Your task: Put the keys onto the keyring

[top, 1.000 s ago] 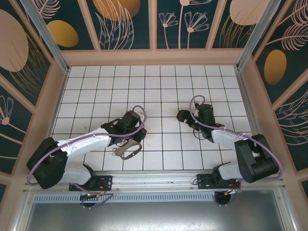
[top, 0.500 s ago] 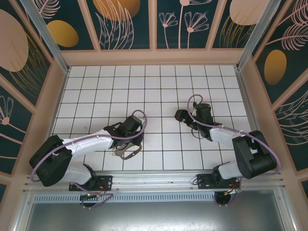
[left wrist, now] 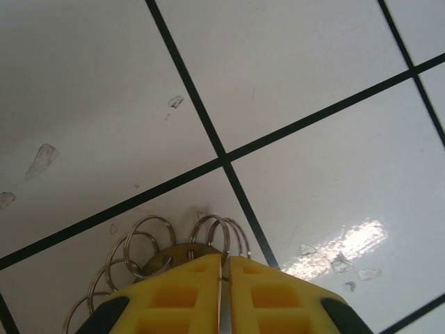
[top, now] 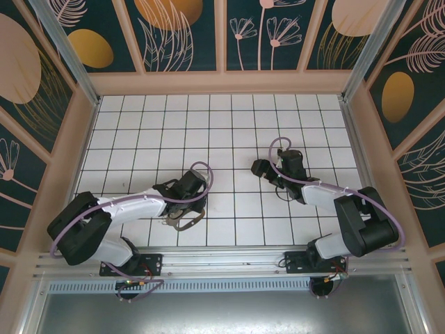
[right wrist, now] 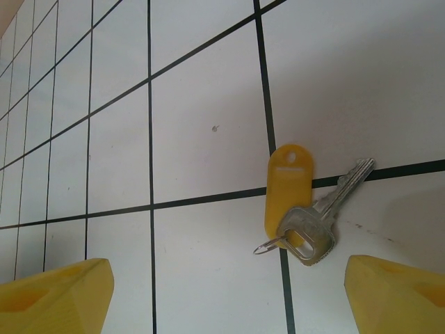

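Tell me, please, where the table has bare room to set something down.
The far half of the table, from the back wall down to both arms, is bare tile. So is the gap between the left arm and right arm. It is crowded around the keyring at the left wrist and the keys below the right wrist.

Left hand [left wrist: 223, 275] pinched nearly shut, right hand [right wrist: 228, 296] spread wide, both arms stretched forward, low

text: none readable | yellow key tag [right wrist: 288, 184]: faint embossing (too small to read)
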You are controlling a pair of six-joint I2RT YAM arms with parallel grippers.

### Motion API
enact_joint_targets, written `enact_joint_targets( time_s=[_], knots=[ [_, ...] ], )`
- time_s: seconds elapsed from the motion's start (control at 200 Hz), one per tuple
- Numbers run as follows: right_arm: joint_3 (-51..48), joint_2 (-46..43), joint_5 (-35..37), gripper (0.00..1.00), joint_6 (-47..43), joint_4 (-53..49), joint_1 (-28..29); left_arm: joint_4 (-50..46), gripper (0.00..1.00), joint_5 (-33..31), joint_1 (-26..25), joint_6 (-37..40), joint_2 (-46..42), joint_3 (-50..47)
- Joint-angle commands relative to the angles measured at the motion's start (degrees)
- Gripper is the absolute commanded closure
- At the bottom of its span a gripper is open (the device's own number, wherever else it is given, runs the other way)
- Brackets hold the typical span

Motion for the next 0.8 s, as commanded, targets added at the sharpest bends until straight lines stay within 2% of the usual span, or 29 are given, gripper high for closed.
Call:
enact_joint_targets(
  time_s=[0.0,0.33,0.445,0.54,0.681,0.796],
  knots=[
    [1.4,0.5,0.5,0.14,0.8,0.8,0.7,1.0,0.87,-2.6,-0.4,-0.7,1.3,0.1],
    [1.4,0.0,0.7,0.14,0.7,0.5,0.8,-0.3,0.89,-10.3,-0.4,-2.6,-0.5,0.9],
    [1.3,0.0,0.5,0.14,0.8,0.6,0.9,-0.7,0.86,-11.4,-0.3,-3.2,-2.3,1.3],
    [1.3,-0.1,0.5,0.14,0.7,0.6,1.0,-0.6,0.82,-9.8,-0.3,-3.5,-4.5,1.5],
    [1.2,-0.1,0.5,0.14,0.8,0.6,1.2,-0.2,0.76,-4.5,-0.3,-2.8,-7.7,1.9],
    [1.2,0.0,0.5,0.14,0.8,0.7,1.3,-1.5,0.75,1.4,-0.4,-0.7,-7.7,2.9]
  ],
)
